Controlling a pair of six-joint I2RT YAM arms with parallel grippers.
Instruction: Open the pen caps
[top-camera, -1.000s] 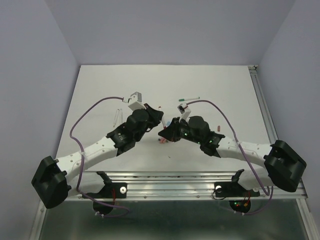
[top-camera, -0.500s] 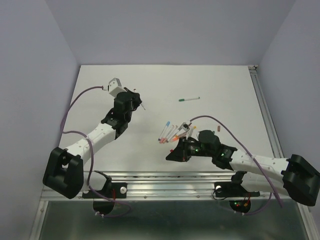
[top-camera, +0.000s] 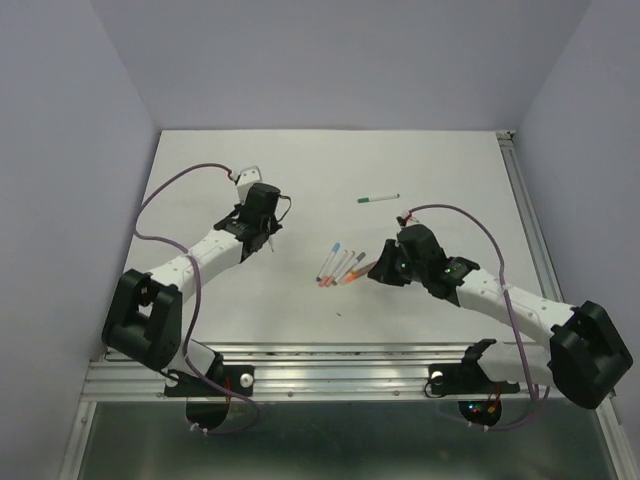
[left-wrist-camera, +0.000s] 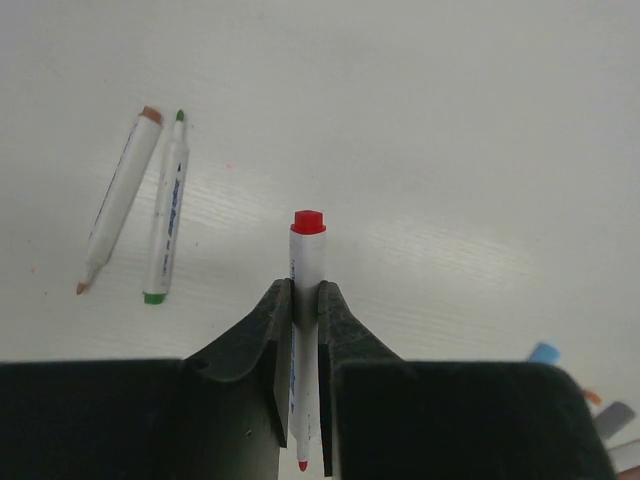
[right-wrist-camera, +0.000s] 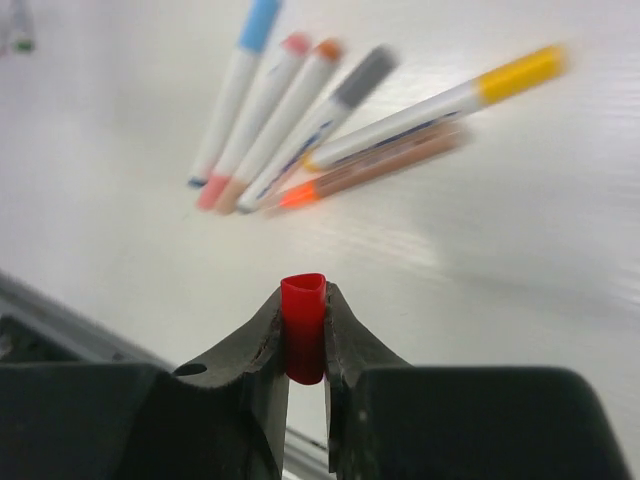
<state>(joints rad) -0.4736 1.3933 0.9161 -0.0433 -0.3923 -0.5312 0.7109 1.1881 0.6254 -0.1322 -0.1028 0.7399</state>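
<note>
Left gripper (left-wrist-camera: 305, 292): my jaws are pressed shut on the white barrel of the red pen (left-wrist-camera: 308, 250). Its red butt end pokes out past my fingertips. The red writing tip points back toward my wrist, bare, with no cap on it.

On the table (left-wrist-camera: 450, 120) off to the left lie two more pens side by side, an orange-tipped pen (left-wrist-camera: 120, 200) and a green-tipped pen (left-wrist-camera: 168, 215). They sit close together at the far ends and a little apart nearer me.

Right gripper (right-wrist-camera: 303, 300): my jaws are pinched on the red cap (right-wrist-camera: 303, 335), which stands upright between the fingers with its open mouth just above them.

Beyond it is a fan of pens (right-wrist-camera: 300, 120) on the table, with blue, pink, orange, grey and yellow ends spread away from me and the near ends bunched together. The view is blurred, so I cannot tell whether any are capped.

From above, my two grippers are well apart, and the fan lies between them, closer to the right one. A lone green pen (top-camera: 378, 198) rests farther back.
</note>
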